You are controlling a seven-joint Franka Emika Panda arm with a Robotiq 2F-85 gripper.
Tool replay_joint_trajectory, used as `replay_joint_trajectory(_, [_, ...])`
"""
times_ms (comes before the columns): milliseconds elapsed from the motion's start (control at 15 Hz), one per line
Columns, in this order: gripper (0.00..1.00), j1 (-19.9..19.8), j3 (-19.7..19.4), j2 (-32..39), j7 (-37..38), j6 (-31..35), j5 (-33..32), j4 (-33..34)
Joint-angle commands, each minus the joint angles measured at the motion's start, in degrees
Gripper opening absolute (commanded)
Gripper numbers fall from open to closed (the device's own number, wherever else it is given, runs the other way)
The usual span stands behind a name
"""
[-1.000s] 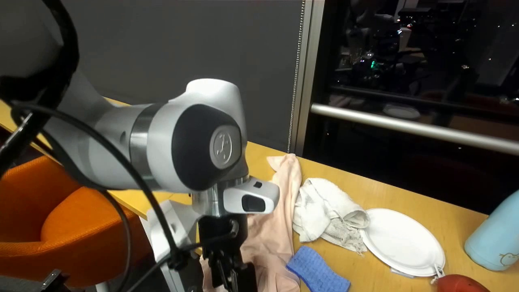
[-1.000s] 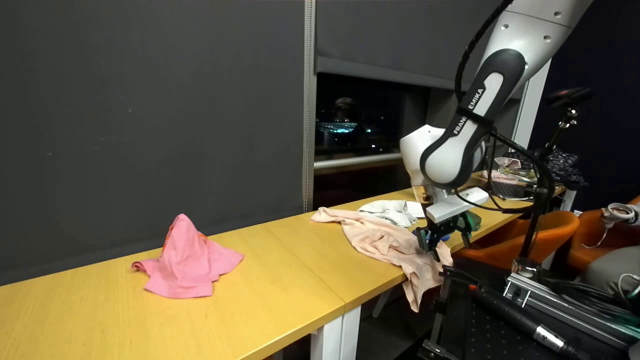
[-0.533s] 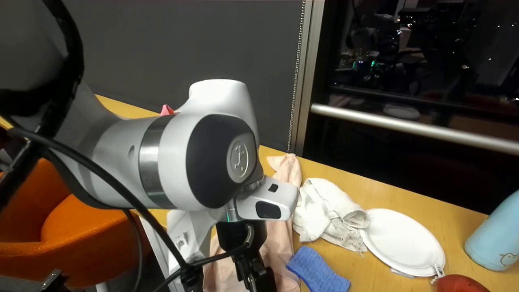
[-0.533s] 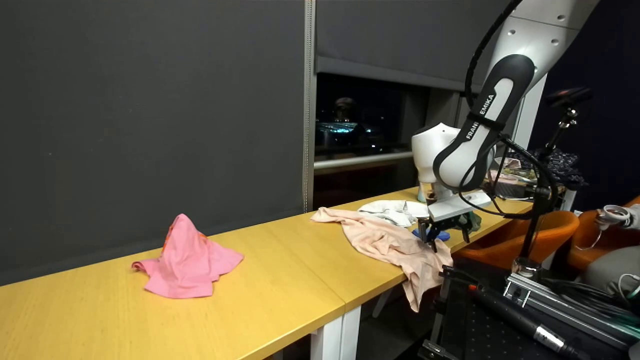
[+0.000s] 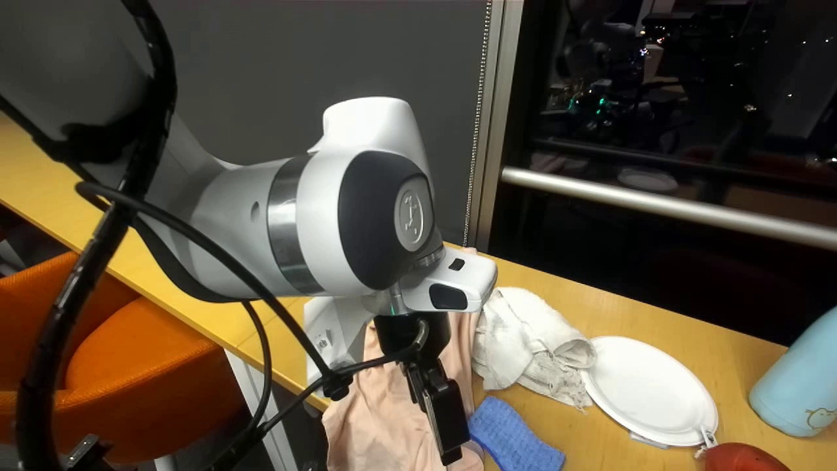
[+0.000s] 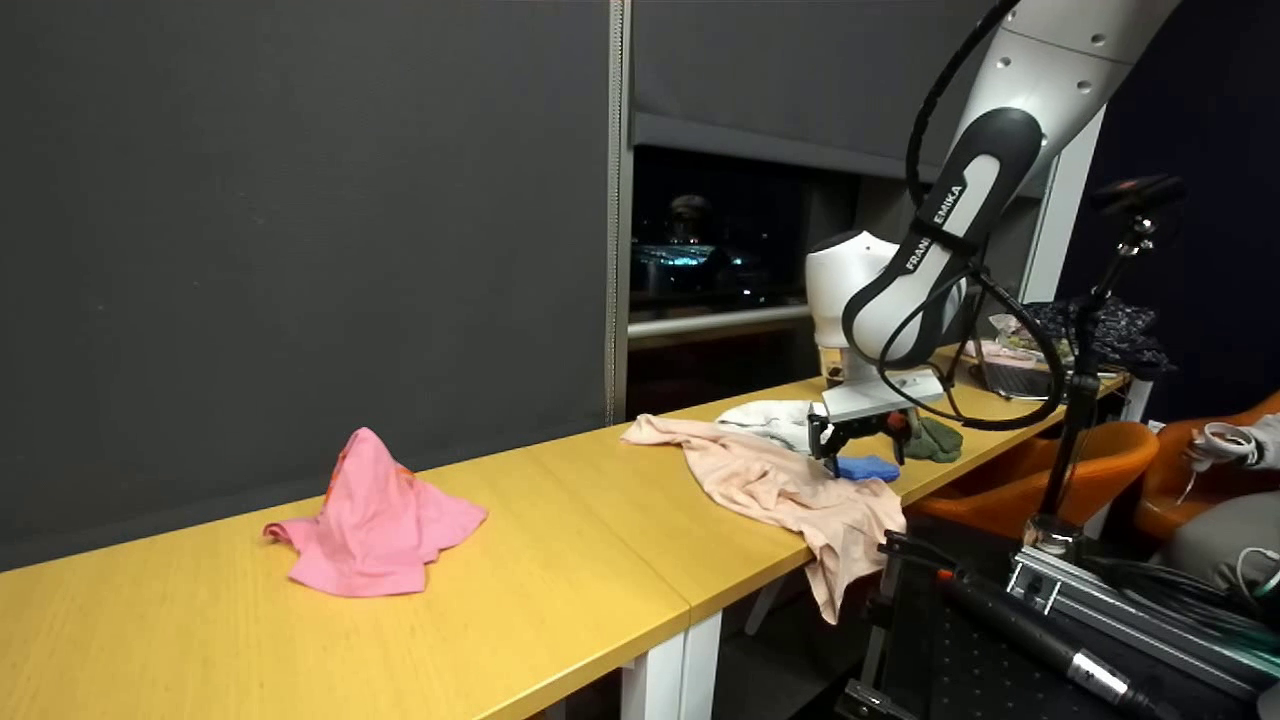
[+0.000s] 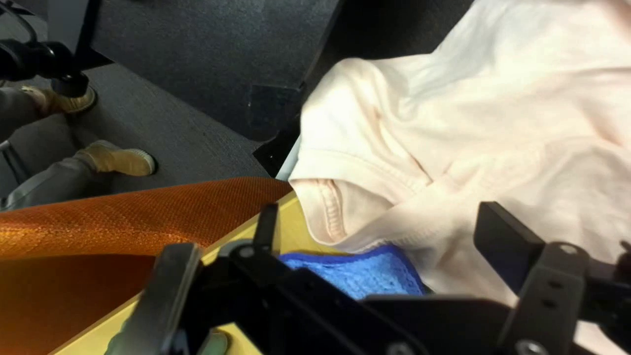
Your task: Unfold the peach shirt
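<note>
The peach shirt (image 6: 760, 475) lies crumpled and stretched across the table, with its near end hanging over the front edge. It shows in both exterior views (image 5: 386, 418), partly hidden by my arm in one of them. In the wrist view the shirt (image 7: 517, 123) fills the right side, with a folded hem opening near the table edge. My gripper (image 6: 866, 463) is open and empty, pointing down over the shirt's near right part. In the wrist view the gripper's (image 7: 384, 236) fingers are wide apart, one over the shirt and one near the table edge.
A blue cloth (image 5: 513, 435) lies beside the shirt under the gripper. A white cloth (image 5: 523, 333), white plate (image 5: 654, 392), red object (image 5: 745, 458) and blue bottle (image 5: 794, 386) stand further along. A pink cloth (image 6: 370, 530) is elsewhere on the table. An orange chair (image 5: 144, 353) stands at the edge.
My arm and open gripper have moved up and right in an exterior view, shifting slightly left over the last half second in an exterior view. The shirt has not visibly moved.
</note>
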Motion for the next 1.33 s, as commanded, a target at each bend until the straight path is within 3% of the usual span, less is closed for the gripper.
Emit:
replay_joint_trajectory(0, [1.0,1.3,-1.1,4.3,4.1,3.6,-0.3,2.6])
replay_joint_trajectory(867, [1.0,7.0,-3.4,13.6,12.8,13.5,2.9,4.9])
replay_joint_trajectory(1267, [1.0,11.7,-4.1,14.3,14.1,13.3,4.9,7.5])
